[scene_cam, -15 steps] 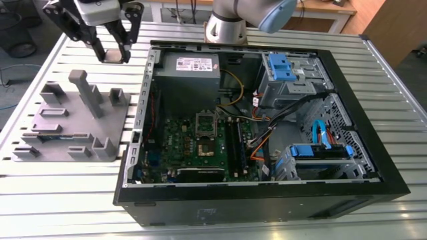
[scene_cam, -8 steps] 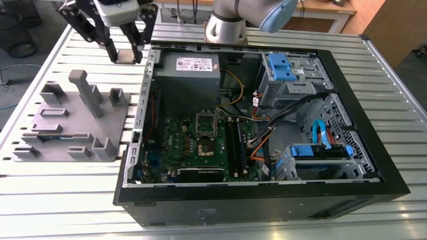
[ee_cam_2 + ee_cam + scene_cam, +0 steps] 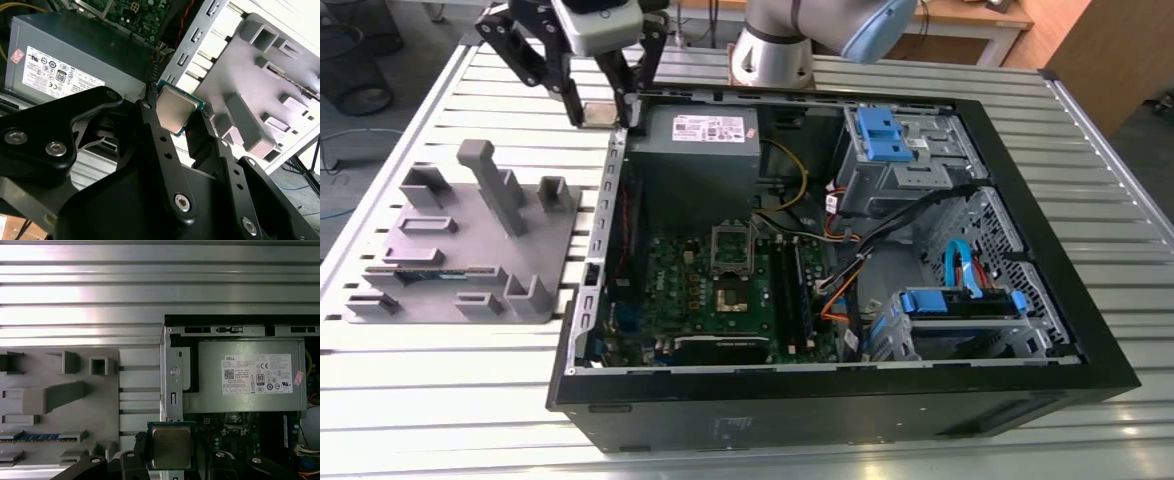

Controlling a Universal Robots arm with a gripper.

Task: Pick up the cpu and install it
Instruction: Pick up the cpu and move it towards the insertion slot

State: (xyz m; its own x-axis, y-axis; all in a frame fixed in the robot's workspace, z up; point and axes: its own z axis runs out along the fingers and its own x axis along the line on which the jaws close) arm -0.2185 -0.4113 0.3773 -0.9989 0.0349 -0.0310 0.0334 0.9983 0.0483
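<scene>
The fingers (image 3: pixel 159 142) pinch the cpu (image 3: pixel 175 107) by its edges, aloft over the computer case (image 3: pixel 827 405) wall beside the power supply (image 3: pixel 707 140).

Bench (image 3: pixel 100 290): you see bright glare banding its metal slats.
Case interior (image 3: pixel 680 200): dim, shadowed beneath its walls.
Cpu (image 3: pixel 171 447): soft, even sheen across its metal top.
Tool (image 3: pixel 176 112): matte black, faint highlights.
</scene>
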